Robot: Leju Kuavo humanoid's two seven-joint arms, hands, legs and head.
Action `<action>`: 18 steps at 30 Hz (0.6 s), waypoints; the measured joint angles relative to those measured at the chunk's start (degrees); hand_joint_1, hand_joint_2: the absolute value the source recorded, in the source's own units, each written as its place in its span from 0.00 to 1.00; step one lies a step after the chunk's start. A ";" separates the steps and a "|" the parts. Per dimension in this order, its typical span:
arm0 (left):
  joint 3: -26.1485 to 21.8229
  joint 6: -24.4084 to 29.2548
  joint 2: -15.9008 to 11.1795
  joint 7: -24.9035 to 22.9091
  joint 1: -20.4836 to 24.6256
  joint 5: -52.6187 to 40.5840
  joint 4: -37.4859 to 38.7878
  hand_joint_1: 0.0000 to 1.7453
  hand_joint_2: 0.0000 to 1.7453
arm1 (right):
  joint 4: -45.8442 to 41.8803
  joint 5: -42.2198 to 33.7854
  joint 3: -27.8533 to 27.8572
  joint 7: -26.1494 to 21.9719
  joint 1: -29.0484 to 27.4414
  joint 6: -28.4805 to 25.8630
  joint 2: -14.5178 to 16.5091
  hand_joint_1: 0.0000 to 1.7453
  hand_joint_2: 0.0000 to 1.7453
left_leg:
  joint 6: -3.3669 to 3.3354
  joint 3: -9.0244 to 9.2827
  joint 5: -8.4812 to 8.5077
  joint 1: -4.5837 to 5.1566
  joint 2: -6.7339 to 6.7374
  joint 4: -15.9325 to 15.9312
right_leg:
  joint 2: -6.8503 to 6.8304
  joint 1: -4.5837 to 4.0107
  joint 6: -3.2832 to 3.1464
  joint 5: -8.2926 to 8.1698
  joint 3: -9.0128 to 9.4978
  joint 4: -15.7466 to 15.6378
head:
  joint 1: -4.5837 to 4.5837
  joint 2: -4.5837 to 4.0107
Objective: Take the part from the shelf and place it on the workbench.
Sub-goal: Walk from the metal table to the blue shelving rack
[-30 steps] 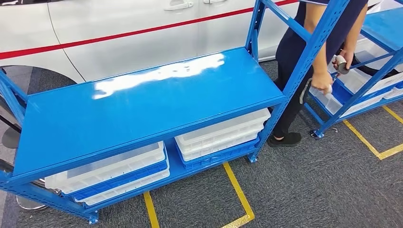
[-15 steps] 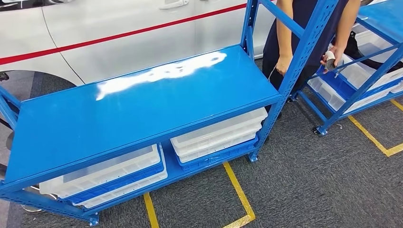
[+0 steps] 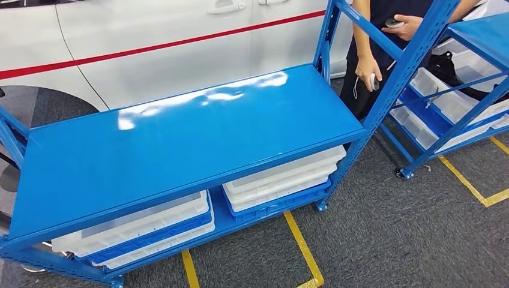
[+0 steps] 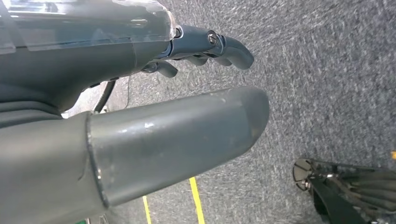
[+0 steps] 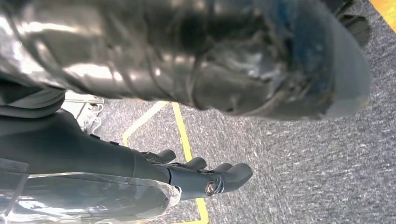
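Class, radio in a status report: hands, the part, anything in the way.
Left hand and right hand open, hanging over grey carpet. Glossy blue metal shelf top bare. Person beside it holds handheld controllers.

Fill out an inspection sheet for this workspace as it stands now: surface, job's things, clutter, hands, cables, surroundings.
Surface: glossy blue metal rack shelf, its top bare and reflecting light.
Job's things: no part seen; the person behind the rack holds a handheld controller in each hand.
Clutter: stacked translucent white plastic trays on the rack's lower level; more trays in the second blue rack to the right.
Hands: left hand and right hand both hang over the carpet, fingers apart, holding nothing.
Cables: a dark cable beside the left hand.
Surroundings: white car with a red stripe, grey carpet, yellow floor tape.
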State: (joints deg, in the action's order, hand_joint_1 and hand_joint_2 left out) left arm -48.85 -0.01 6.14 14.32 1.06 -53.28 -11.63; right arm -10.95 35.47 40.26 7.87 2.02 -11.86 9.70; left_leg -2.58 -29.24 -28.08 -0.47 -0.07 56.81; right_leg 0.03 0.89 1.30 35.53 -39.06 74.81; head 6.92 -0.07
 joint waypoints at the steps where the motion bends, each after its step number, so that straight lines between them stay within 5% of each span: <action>1: -0.04 0.10 0.01 0.03 -0.02 -0.07 0.00 0.00 0.00 | 0.00 0.02 0.01 -0.01 -0.03 0.02 -0.01 0.00 0.00 | 0.12 0.43 -0.34 -0.02 -0.06 0.04 | -0.01 0.05 0.04 -1.86 0.02 -1.18 | 0.02 0.00; 3: -0.10 0.16 0.09 0.06 -0.11 -0.13 0.01 0.00 0.00 | -0.01 0.08 0.01 -0.01 -0.13 0.03 -0.04 0.00 0.00 | 0.56 1.37 -1.21 -0.06 -0.15 0.15 | -0.01 0.11 -0.13 -6.80 2.63 -8.20 | 0.02 0.00; 5: -0.16 0.23 0.18 0.08 -0.05 -0.16 0.00 0.00 0.00 | 0.01 0.18 0.05 -0.05 -0.18 0.07 -0.08 0.00 0.00 | 1.26 1.65 -2.02 0.11 -0.21 0.53 | 0.01 -0.08 -0.58 -8.95 4.87 -13.72 | 0.01 0.00; 10: -0.17 0.68 0.27 0.50 0.18 -1.28 0.01 0.00 0.00 | 0.01 1.10 0.09 -0.08 -0.09 0.28 -0.09 0.00 0.00 | 2.50 1.17 -3.57 0.09 -0.22 2.17 | -0.06 -0.13 -2.17 -8.69 5.41 -15.24 | -0.03 0.00; 14: -0.18 1.14 0.30 0.65 0.19 -1.62 0.01 0.00 0.00 | 0.02 2.32 0.03 0.15 -0.15 0.71 -0.09 0.00 0.00 | 3.37 -5.51 -9.34 -0.15 -0.17 15.21 | -0.90 -0.25 -3.02 -8.34 5.76 -15.53 | -0.07 0.00; 16: -0.19 1.16 0.31 0.62 0.06 -1.78 0.01 0.00 0.00 | 0.02 2.05 0.04 -0.02 -0.15 0.50 -0.07 0.00 0.00 | 3.33 -6.77 -8.02 -0.15 -0.15 16.47 | -1.08 -0.38 -3.07 -8.18 6.03 -15.51 | -0.06 0.00; 18: -0.20 1.22 0.32 0.61 -0.09 -1.78 0.01 0.00 0.00 | 0.02 1.60 0.12 -0.37 -0.09 0.11 -0.03 0.00 0.00 | 2.74 -4.04 -3.41 -0.08 -0.08 9.60 | -1.11 -0.48 -3.00 -8.04 6.43 -15.51 | -0.07 0.00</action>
State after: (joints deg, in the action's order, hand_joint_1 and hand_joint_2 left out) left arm -49.05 1.21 6.46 14.93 0.97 -55.06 -11.63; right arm -10.93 37.07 40.38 7.51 1.93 -11.74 9.68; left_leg 0.16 -33.28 -31.48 -0.55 -0.15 66.41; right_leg -1.08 0.41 -1.70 27.49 -32.63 59.30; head 6.86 -0.07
